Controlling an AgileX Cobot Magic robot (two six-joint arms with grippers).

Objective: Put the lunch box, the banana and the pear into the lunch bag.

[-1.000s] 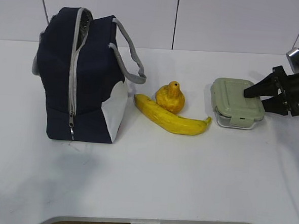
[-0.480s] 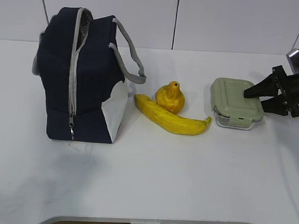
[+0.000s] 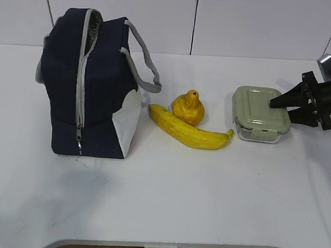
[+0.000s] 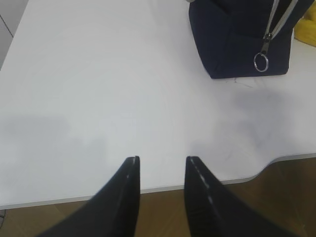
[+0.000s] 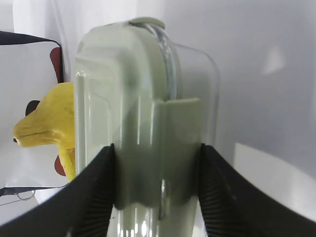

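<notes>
Black right jaws: right gripper (image 5: 157,190) is pinching the lunch box (image 3: 261,113) across its lid clasp, fingers (image 5: 94,192) pressing both sides.
Left jaws: left gripper (image 4: 162,170) is hanging part open, holding nothing, over the table (image 4: 89,89) edge.
Lunch box: sitting on the table, right of the banana (image 3: 189,129).
Pear (image 3: 188,107): touching the banana from behind.
Lunch bag (image 3: 92,81): standing upright at left, top unzipped.
</notes>
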